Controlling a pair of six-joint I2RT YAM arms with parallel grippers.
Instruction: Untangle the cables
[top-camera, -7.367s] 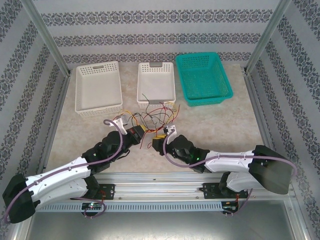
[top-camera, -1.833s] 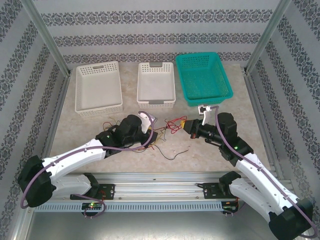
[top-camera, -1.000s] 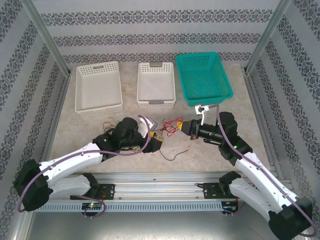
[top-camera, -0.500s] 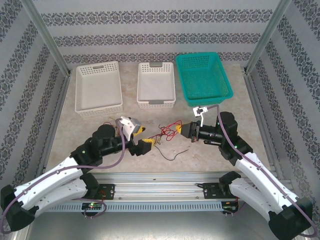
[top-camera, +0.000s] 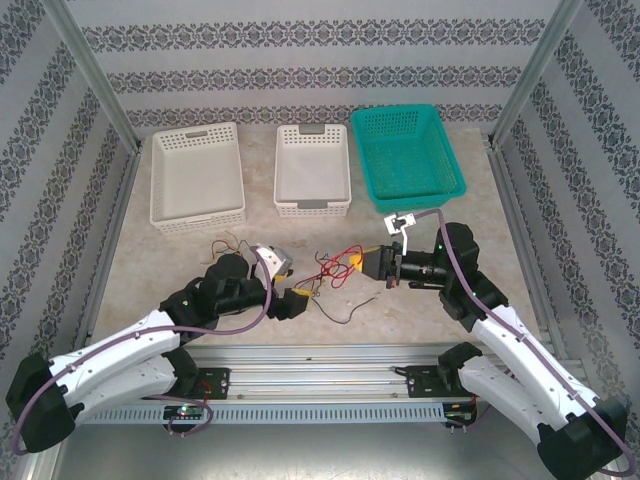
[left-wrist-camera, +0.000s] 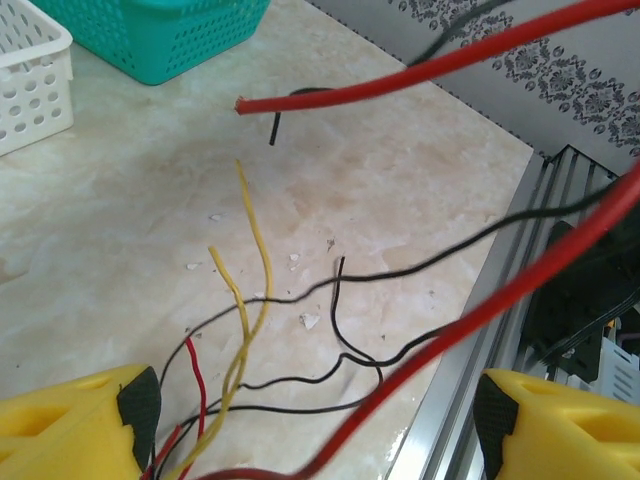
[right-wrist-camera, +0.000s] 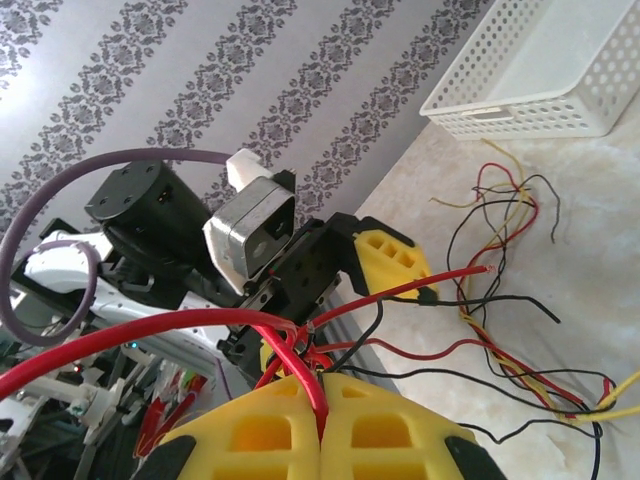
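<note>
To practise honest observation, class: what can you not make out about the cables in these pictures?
- Top view: how the cables cross; strands too thin.
- Right wrist view: whether the right claw pinches more than the red cable; its fingers hide that.
- Left wrist view: where the near red strand leads; the right edge cuts it off.

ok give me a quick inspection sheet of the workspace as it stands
surface: pale marble-look table
job's things: thin wires, red, yellow and black, tangled between the tools
clutter: white basket, second white basket, teal basket at the far edge
grippers: left tool open with wires between its fingers; right tool shut on red wire
cables: purple cable looping behind the left tool
surroundings: patterned walls, metal frame posts
</note>
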